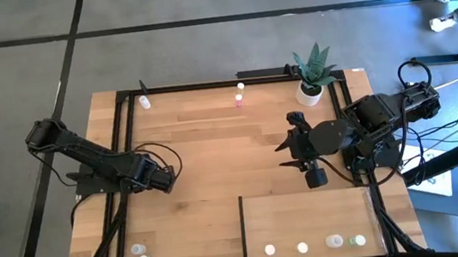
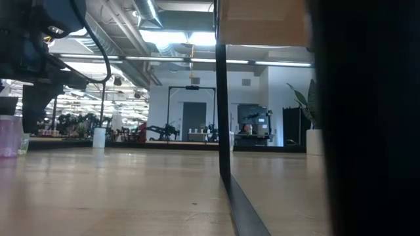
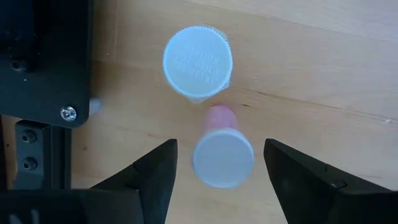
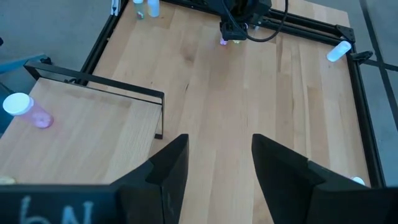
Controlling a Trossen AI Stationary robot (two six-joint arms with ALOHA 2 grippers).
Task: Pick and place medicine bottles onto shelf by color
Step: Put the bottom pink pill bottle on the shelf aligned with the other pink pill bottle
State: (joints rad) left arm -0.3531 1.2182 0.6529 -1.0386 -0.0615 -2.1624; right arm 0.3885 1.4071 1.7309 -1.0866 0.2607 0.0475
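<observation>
The left hand [image 3: 217, 180] hovers low over the left middle of the desk [image 1: 206, 157], its fingers [image 3: 155, 177] spread and empty. Directly below it, the left wrist view shows two bottles close together: a pink one [image 3: 222, 149] between the fingers, apart from both, and a second with a ribbed white cap [image 3: 198, 60] just beyond it. Whether the two touch I cannot tell.

The right hand [image 4: 214, 165] sits over the right middle of the desk, just beyond the shelf's [image 1: 308, 215] far edge, fingers [image 4: 168, 165] spread with nothing between them.

The shelf lies flat at the near right of the desk. Four bottles [image 1: 302, 247] stand in a row along its near edge, the two rightmost close together, one of them greenish [image 1: 360, 240]. The right wrist view shows a pink bottle [image 4: 25, 107] on the shelf.

Off the shelf, two bottles [image 1: 142, 254] stand at the near left corner of the desk, one stands near the far left corner, and two more, one pink [image 1: 239, 100], sit at the far edge near the middle. A plant [image 1: 313, 74] stands at the far right
</observation>
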